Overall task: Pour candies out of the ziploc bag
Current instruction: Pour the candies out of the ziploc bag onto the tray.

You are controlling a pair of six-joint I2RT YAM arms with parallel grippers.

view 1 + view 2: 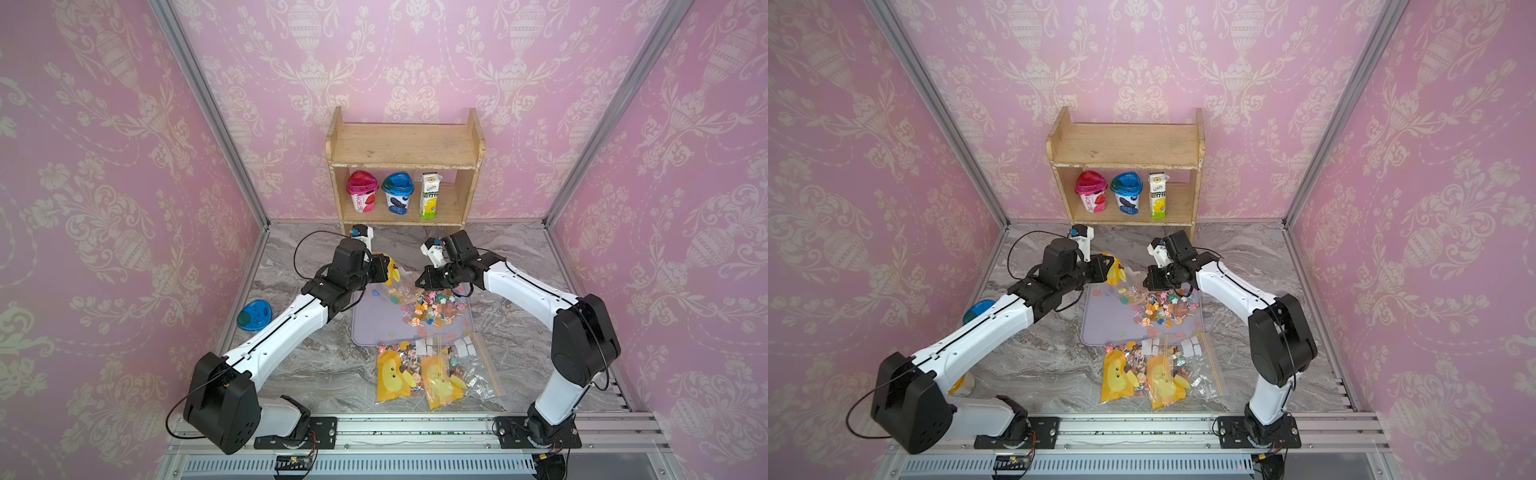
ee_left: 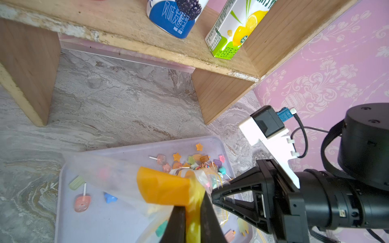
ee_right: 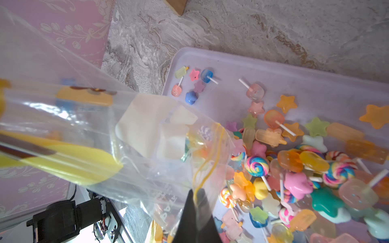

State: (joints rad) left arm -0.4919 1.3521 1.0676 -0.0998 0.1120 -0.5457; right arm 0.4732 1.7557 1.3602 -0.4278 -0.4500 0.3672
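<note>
Pink walls (image 1: 104,166) with pale flowers are seen all around a grey marble tabletop (image 1: 519,316). At the back, a wooden shelf (image 1: 405,149) is set against the wall. A pink cup (image 1: 362,192), a blue cup (image 1: 398,193) and a green and white carton (image 1: 430,195) are lined up on it. A blue lid (image 1: 254,316) is seen on the tabletop beside the left arm. Two other bags (image 1: 392,376) with sweets inside are laid flat at the front, just beside a pale purple tray (image 1: 374,328). One corner of the tray is hidden by the left arm in both top views.

The ziploc bag (image 3: 147,130) is held up over the back of the tray, stretched between both pincers. Its yellow end is pinched tight by the left pincer (image 2: 192,208). Its mouth edge, by the yellow zip line, is pinched tight by the right pincer (image 3: 196,193). The candies (image 3: 294,168) are piled in the tray, right by the bag's mouth and the right pincer. A few are scattered nearer the left pincer, and a few are seen through the plastic by the mouth.
</note>
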